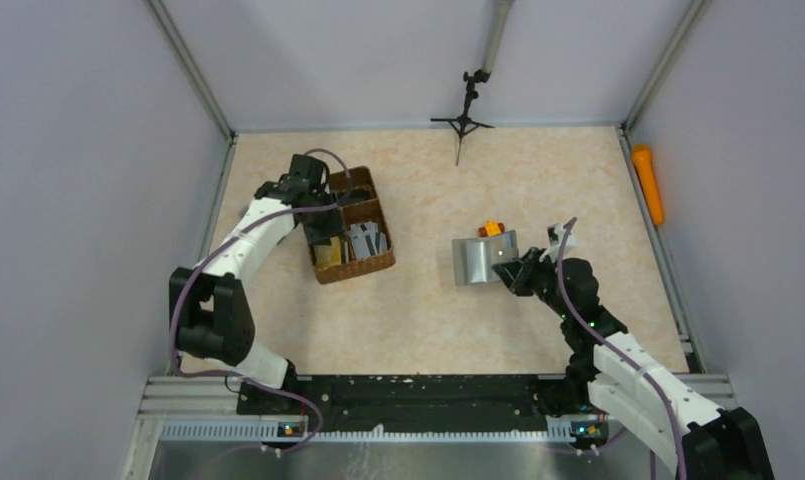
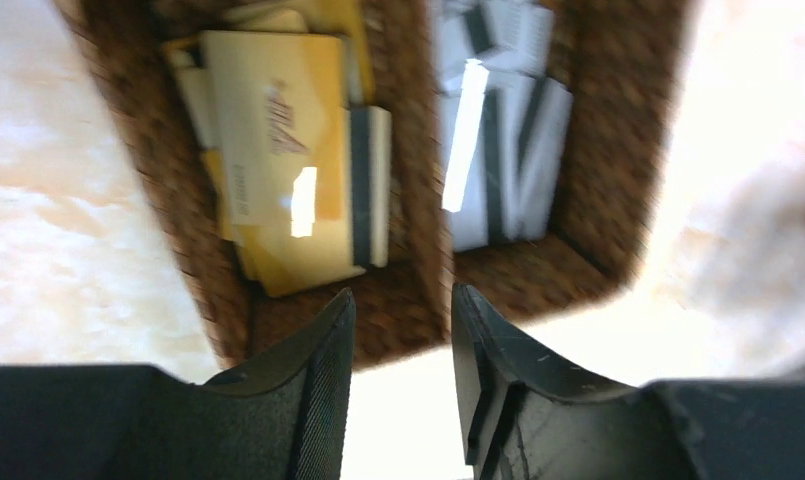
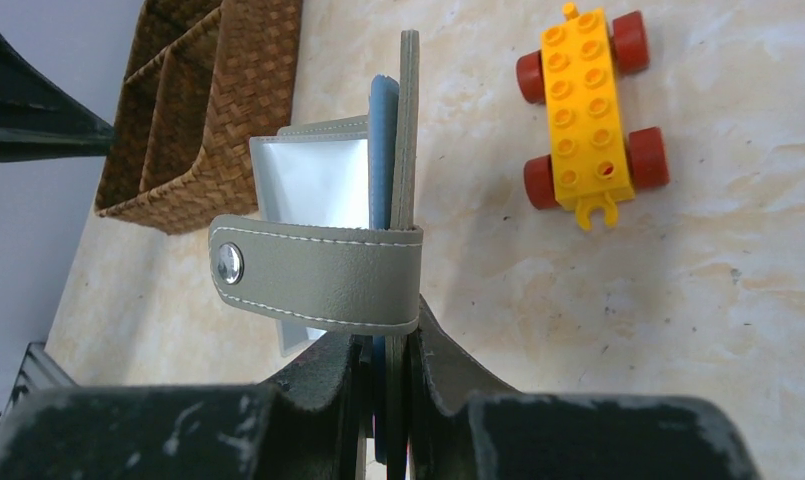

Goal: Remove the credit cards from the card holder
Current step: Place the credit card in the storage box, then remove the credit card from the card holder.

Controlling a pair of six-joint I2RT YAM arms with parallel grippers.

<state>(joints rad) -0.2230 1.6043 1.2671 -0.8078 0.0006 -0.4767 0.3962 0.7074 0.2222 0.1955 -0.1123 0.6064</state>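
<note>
Lettering (image 2: 286, 125) on credit card (image 2: 253, 75), illegible.

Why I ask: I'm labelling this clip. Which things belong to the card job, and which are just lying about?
Job: flat grey folding card holder; pale yellow cards and grey cards, both in the brown wicker basket.
Lying about: yellow toy brick with red wheels; orange cylinder by the right wall; small black tripod at the back.

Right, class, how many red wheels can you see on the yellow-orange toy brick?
4 red wheels on the toy brick: upper left, upper right, lower left and lower right in the right wrist view. None looks hidden.
</note>
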